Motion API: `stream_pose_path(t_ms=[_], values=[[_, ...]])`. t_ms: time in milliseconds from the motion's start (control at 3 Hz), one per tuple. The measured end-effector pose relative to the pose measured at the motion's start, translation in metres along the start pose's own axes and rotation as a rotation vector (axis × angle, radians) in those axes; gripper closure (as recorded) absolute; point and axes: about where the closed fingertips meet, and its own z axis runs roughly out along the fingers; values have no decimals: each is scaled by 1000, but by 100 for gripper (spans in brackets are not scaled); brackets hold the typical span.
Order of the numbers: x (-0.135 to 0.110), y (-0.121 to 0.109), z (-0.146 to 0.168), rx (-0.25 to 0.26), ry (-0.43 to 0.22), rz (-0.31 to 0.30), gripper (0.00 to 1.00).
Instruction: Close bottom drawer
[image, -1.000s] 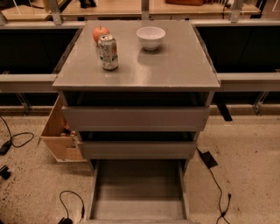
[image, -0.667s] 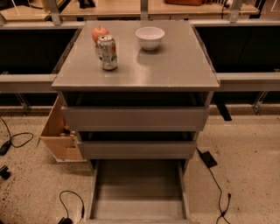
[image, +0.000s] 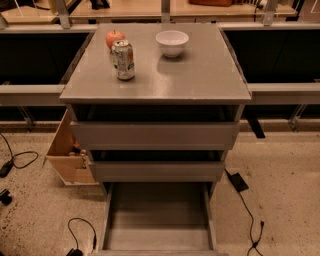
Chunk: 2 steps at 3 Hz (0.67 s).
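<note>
The bottom drawer (image: 157, 215) of the grey cabinet (image: 200, 75) is pulled far out toward me; its long shallow grey tray shows empty, and its front edge lies at the bottom of the view. The two drawers above it, the top drawer (image: 154, 134) and the middle drawer (image: 156, 170), stand pushed in. My gripper is not in view.
On the cabinet top stand a drink can (image: 123, 60), a red apple (image: 114, 37) and a white bowl (image: 172, 42). A wooden box (image: 67, 152) leans at the cabinet's left. Cables (image: 82, 230) and a black adapter (image: 236, 181) lie on the speckled floor on both sides.
The view has not shifted; the cabinet sits in the same place in the picture. The drawers and objects have not moved.
</note>
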Motion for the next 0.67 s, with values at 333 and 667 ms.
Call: stream_pose_path(t_ms=[333, 667], values=[[0, 0, 0, 0, 0, 0, 100], [-3, -9, 12, -11, -24, -25, 100]])
